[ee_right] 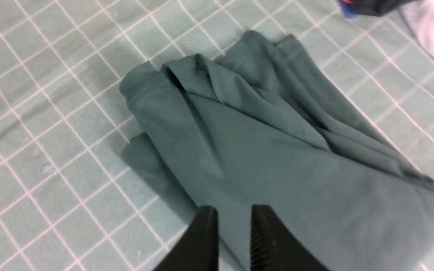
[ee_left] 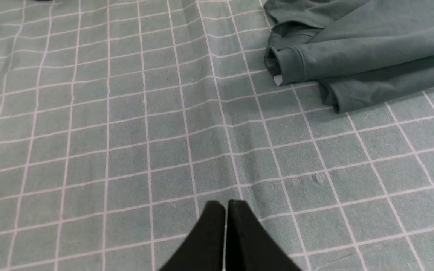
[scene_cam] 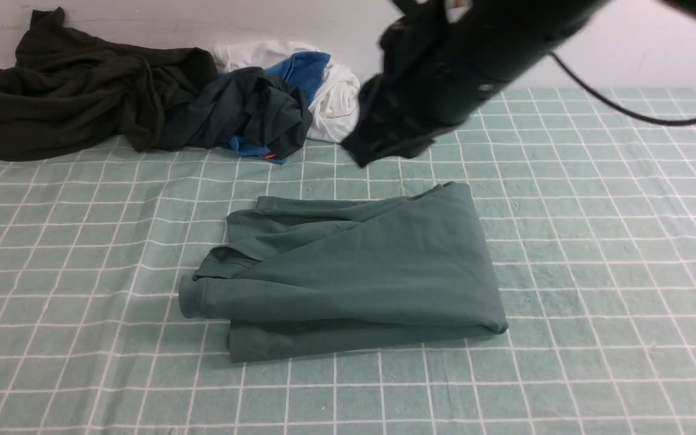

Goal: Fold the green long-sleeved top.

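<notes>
Evidently, the sage-green jersey long-sleeved top [scene_cam: 354, 272] was laid folded mid-table; the left gripper [ee_left: 225, 205] was closed, the right gripper [ee_right: 234, 214], at its twelve o'clock, slightly parted, both empty; uneven edges were judged to need squaring.

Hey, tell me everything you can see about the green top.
The green top is muted sage-green, soft jersey-looking fabric, folded into a rough layered rectangle with a few wrinkles. A sleeve cuff sticks out on its left side. It lies flat on the checked cloth, apart from the clothes pile behind. The right claw hovers above, not touching.
</notes>
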Robot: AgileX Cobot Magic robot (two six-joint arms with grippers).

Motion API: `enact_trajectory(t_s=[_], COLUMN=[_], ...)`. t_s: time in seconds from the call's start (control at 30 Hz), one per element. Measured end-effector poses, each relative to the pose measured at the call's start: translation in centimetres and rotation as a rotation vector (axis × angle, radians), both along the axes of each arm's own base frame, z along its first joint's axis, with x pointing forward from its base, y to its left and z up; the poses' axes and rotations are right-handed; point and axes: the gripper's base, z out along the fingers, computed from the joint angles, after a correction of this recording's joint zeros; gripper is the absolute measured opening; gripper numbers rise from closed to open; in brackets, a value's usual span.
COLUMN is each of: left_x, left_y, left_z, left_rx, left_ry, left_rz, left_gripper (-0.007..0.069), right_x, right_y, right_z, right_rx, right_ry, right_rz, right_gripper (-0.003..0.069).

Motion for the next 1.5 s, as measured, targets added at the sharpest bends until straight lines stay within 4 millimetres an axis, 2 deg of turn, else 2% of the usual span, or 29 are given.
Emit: enact_trajectory(t_s=[0.03, 0.07, 0.1, 0.13, 0.3, 0.47, 0.63, 0.83, 1.13, 1.3, 1.4, 1.43, 1.47, 1.5], left_x=[0.0, 0.0, 0.0, 0.0, 0.0, 0.0, 0.0, 0.0, 0.0, 0.0, 0.0, 0.0, 0.0, 0.0], left_y=[0.0, 0.0, 0.0, 0.0, 0.0, 0.0, 0.0, 0.0, 0.0, 0.0, 0.0, 0.0, 0.0, 0.0], left_z=[0.0, 0.0, 0.0, 0.0, 0.0, 0.0, 0.0, 0.0, 0.0, 0.0, 0.0, 0.0, 0.0, 0.0], left_rx=[0.000, 0.000, 0.000, 0.000, 0.000, 0.000, 0.000, 0.001, 0.001, 0.001, 0.001, 0.001, 0.001, 0.001], left_ry=[0.000, 0.000, 0.000, 0.000, 0.000, 0.000, 0.000, 0.000, 0.000, 0.000, 0.000, 0.000, 0.000, 0.000], left_rz=[0.000, 0.000, 0.000, 0.000, 0.000, 0.000, 0.000, 0.000, 0.000, 0.000, 0.000, 0.000, 0.000, 0.000], left_gripper=[-0.0004, -0.0004, -0.0004, -0.0004, -0.0004, -0.0004, -0.0004, -0.0004, -0.0004, -0.0004, -0.0004, -0.0004, -0.0004, -0.0004], right_x=[-0.2, -1.9, -2.1, -4.5, -10.4, -14.5, -16.8, -18.3, -18.3, -17.8, -18.0, -18.0, -18.2, -18.4], right_y=[-0.2, -2.2, -2.4, -4.4, -8.8, -11.9, -13.5, -14.7, -14.6, -14.9, -16.6, -16.7, -17.7, -18.2], right_z=[-0.4, 0.2, -0.2, 0.4, 0.7, -0.1, -1.3, -1.5, -1.8, -4.6, -8.1, -8.7, -10.8, -11.8], right_rx=[-0.005, 0.043, 0.043, 0.096, 0.226, 0.316, 0.341, 0.344, 0.383, 0.431, 0.469, 0.470, 0.479, 0.482], right_ry=[0.008, -0.034, -0.035, -0.089, -0.230, -0.325, -0.354, -0.359, -0.358, -0.436, -0.511, -0.509, -0.525, -0.531], right_rz=[-0.003, -0.021, -0.023, -0.036, -0.053, -0.062, -0.062, -0.062, -0.069, -0.124, -0.254, -0.267, -0.351, -0.396], right_gripper=[0.0080, 0.0048, 0.0041, 0.0017, -0.0011, -0.0013, -0.0013, -0.0013, -0.0013, -0.0013, -0.0013, -0.0013, -0.0013, -0.0013])
